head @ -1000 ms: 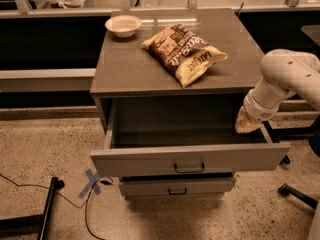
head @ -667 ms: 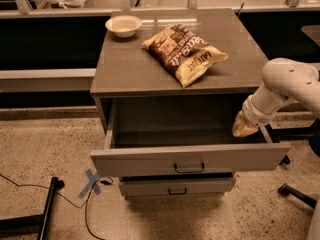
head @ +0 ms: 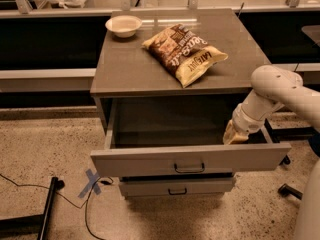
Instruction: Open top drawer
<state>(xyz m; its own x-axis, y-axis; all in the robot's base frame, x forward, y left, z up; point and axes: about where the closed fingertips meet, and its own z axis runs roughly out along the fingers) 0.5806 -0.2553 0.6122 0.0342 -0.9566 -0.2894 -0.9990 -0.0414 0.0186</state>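
Speckled floor (head: 45, 144) lay under the desk (head: 145, 69); the top drawer (head: 150, 160) stood open, the gripper (head: 234, 136) inside at 3 o'clock, its grip impossible to tell.

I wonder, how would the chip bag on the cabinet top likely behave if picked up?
The chip bag looks puffed and crinkled, so it is probably light and floppy, sagging from a corner grip. Its glossy film may be slippery. The gripper sits at the right end of the open top drawer, away from it.
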